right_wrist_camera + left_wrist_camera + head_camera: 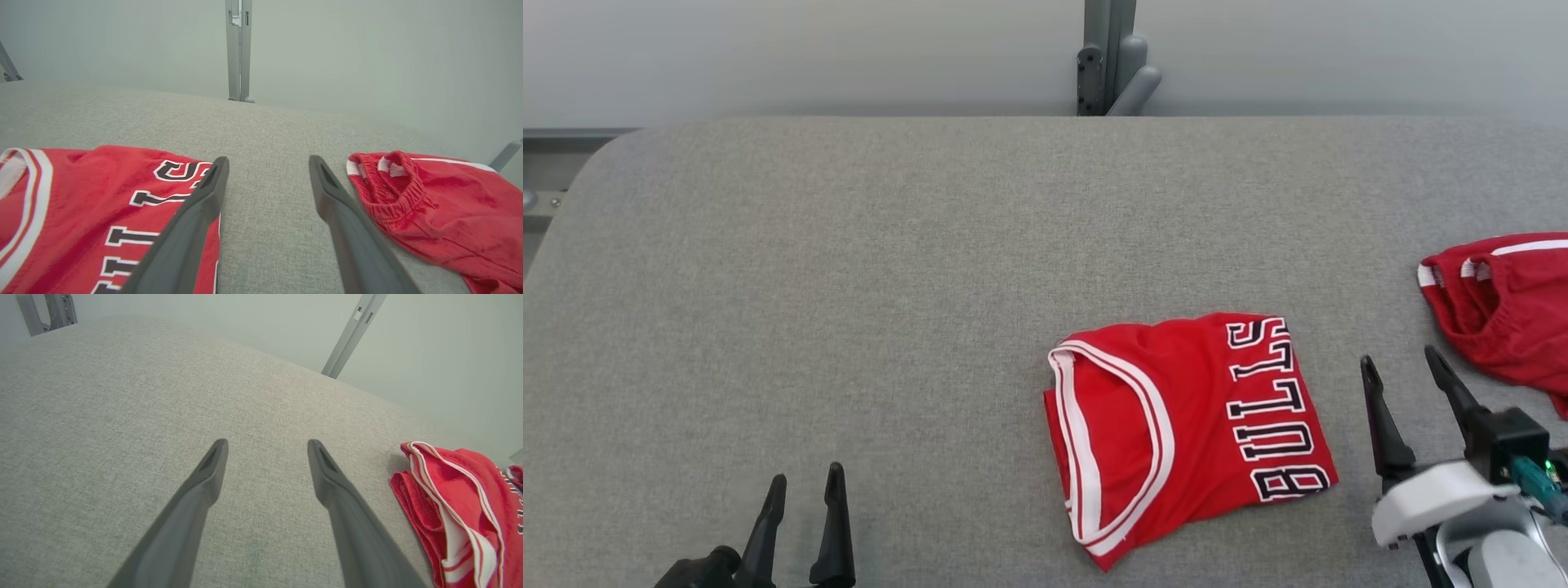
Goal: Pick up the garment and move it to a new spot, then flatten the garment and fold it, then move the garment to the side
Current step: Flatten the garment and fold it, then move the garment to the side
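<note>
Desk [849,286], grey and woven, spans the head view. Lower centre-right on it lies the folded red jersey [1192,416], a near-square packet. Its collar opening faces frame left, and the lettering runs down its right edge. The long side goes left to right, the right end slightly higher. Red shorts [1511,310] sit apart at the right edge. The jersey is likely light, limp and slippery, so it wants pinching through all layers at opposite edges. Left claw [806,478] and right claw [1401,359] both stand spread and empty.

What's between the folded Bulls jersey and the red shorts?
Bare grey tabletop, with the open right gripper reaching into the gap; the right wrist view shows it best.
</note>
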